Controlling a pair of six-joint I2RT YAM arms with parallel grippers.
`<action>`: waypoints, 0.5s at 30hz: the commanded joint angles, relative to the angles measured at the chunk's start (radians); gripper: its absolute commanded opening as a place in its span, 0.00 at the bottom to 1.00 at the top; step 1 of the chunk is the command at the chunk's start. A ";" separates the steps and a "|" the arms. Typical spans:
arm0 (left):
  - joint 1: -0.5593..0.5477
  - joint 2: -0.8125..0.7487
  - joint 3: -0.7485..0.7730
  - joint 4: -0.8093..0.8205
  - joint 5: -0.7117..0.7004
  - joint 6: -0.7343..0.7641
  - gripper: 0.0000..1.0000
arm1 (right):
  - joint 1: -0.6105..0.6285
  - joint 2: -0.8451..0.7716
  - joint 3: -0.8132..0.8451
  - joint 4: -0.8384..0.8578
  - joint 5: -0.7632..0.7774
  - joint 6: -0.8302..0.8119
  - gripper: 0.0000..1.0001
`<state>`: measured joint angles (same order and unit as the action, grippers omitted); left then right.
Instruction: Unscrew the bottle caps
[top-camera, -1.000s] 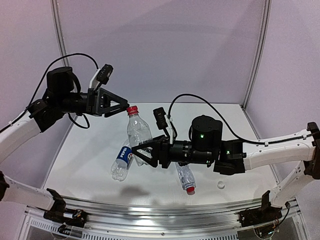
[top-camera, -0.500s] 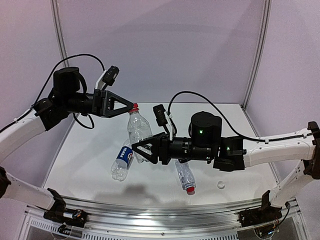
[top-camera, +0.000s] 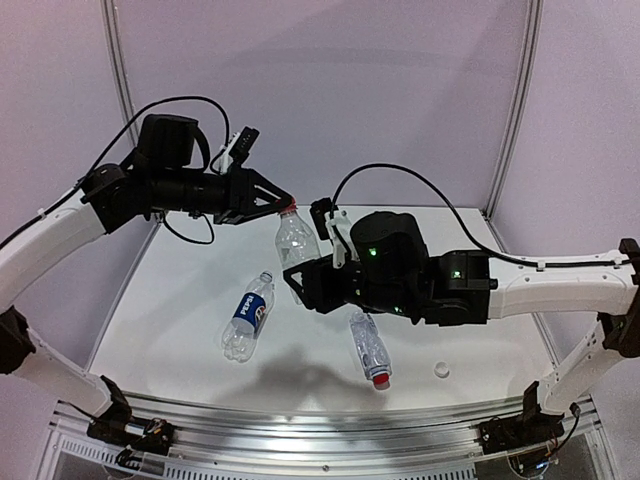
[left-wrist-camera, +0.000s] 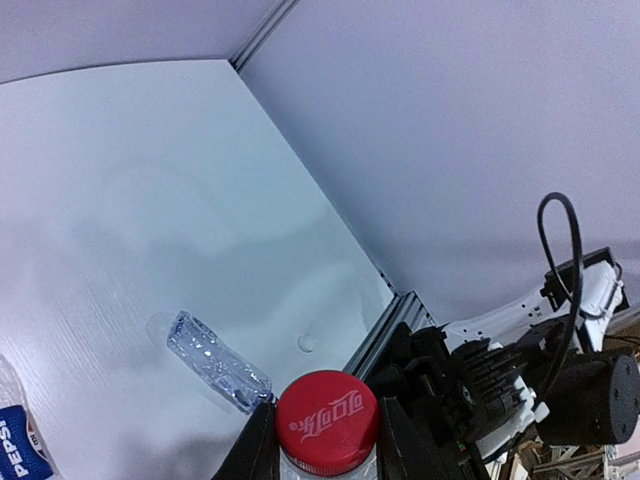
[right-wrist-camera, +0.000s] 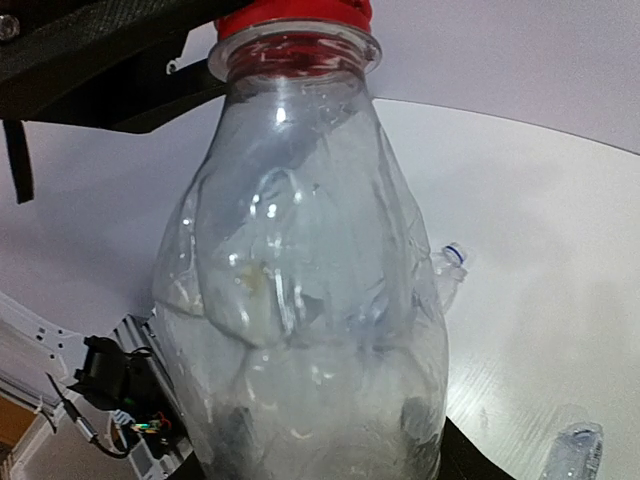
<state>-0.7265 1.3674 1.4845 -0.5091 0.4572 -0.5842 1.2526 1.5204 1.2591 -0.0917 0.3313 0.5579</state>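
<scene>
- When viewed from overhead, shows the left gripper (top-camera: 284, 204) pinched onto the red cap (top-camera: 290, 206) of the held bottle (top-camera: 296, 240), which hangs clear of the table (top-camera: 180, 300).
- Shows the right gripper (top-camera: 300, 283) clamped around the lower body of that same bottle, neck tilted up toward the left arm (top-camera: 60, 235).
- Places the Pepsi bottle (top-camera: 247, 316) flat on the table, left of both grippers.
- Places the ribbed bottle (top-camera: 368, 345) flat under the right arm (top-camera: 540, 290), with the second red cap (top-camera: 381, 380) on and facing the near edge.
- Locates the whitish cap (top-camera: 441, 370) loose on the table, near the ribbed bottle but apart from it.
- From the left wrist, looks down on the red cap (left-wrist-camera: 327, 420), gripped between both fingers (left-wrist-camera: 258, 452) (one black finger on each side of the rim).
- Shows on the table beyond it the ribbed bottle (left-wrist-camera: 215, 362), the whitish cap (left-wrist-camera: 308, 343) and an edge of the Pepsi bottle (left-wrist-camera: 14, 445).
- From the right wrist, fills the frame with the held bottle (right-wrist-camera: 300, 290), clear and crumpled, with the red cap (right-wrist-camera: 293, 15) at the top edge against a black finger (right-wrist-camera: 120, 45) of the left gripper.
- Hides the right gripper's own fingers almost fully behind the bottle.
- Shows the neck of the Pepsi bottle (right-wrist-camera: 448, 268) behind, on the right.
</scene>
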 joint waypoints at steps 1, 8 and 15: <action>-0.014 -0.003 0.021 -0.173 -0.094 0.042 0.24 | -0.023 -0.022 -0.032 -0.019 0.210 -0.010 0.30; 0.018 -0.051 -0.019 -0.106 -0.058 0.067 0.96 | -0.020 -0.042 -0.100 0.082 0.076 -0.019 0.31; 0.179 -0.194 -0.217 0.138 0.242 0.046 0.99 | -0.021 -0.081 -0.197 0.296 -0.168 -0.040 0.32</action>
<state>-0.6235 1.2411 1.3647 -0.5381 0.4721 -0.5339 1.2293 1.4849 1.1164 0.0158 0.3450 0.5327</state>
